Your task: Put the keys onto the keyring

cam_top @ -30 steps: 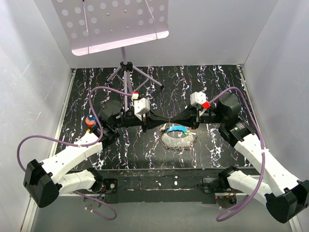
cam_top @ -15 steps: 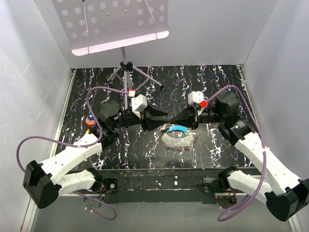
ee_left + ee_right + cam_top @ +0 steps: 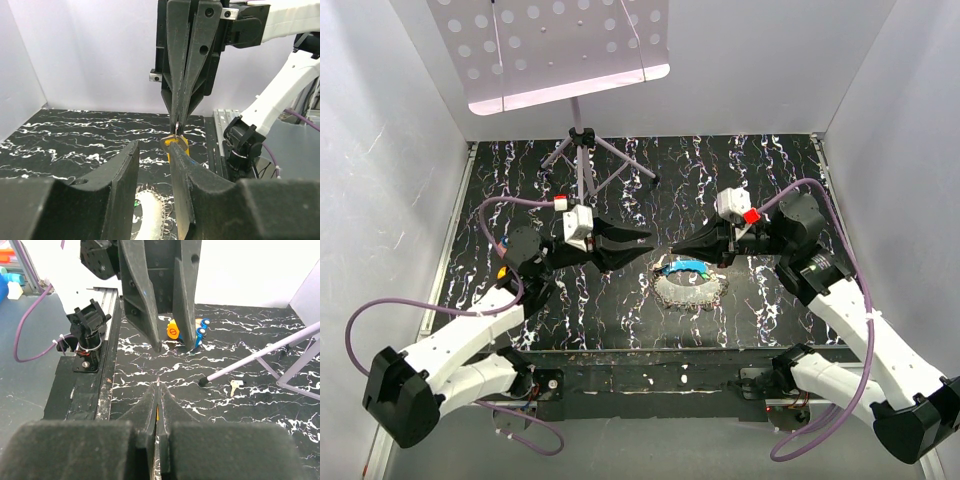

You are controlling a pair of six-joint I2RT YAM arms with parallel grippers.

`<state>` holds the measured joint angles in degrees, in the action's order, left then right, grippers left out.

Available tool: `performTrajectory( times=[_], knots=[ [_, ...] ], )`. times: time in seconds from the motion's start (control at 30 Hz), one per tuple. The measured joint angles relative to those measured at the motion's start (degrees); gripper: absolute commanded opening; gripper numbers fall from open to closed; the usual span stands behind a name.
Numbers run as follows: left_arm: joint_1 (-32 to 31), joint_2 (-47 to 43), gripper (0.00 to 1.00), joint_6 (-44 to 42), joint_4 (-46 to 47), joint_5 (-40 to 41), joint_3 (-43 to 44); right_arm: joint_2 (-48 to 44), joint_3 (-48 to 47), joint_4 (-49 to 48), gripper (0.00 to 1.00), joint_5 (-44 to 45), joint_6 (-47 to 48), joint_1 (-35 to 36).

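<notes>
Mid-air, centre — right pincer (image 3: 673,254) clamps yellow key (image 3: 180,143); left pincer (image 3: 647,245) agape.

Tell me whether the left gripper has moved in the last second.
Yes. The left gripper has drawn back leftward, its wrist now in line with the stand's pole, no longer right of it.

A music stand (image 3: 555,45) rises at the back of the black marbled table (image 3: 770,165). White walls (image 3: 390,150) flank the stand.
</notes>
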<state>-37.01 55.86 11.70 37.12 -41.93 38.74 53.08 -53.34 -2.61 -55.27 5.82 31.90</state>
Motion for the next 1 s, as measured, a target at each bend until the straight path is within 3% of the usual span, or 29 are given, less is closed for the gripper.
performTrajectory(
  times=[0.37,1.0],
  knots=[
    [0.04,5.88,0.28,6.56,10.91,-5.27,-0.24,-0.11,0.76,-5.38,0.01,-0.26,-3.28,-0.02],
    [0.04,10.29,0.20,12.59,18.10,-7.17,-0.20,0.37,1.66,-8.33,0.01,-0.37,-5.77,-0.02]
  ],
)
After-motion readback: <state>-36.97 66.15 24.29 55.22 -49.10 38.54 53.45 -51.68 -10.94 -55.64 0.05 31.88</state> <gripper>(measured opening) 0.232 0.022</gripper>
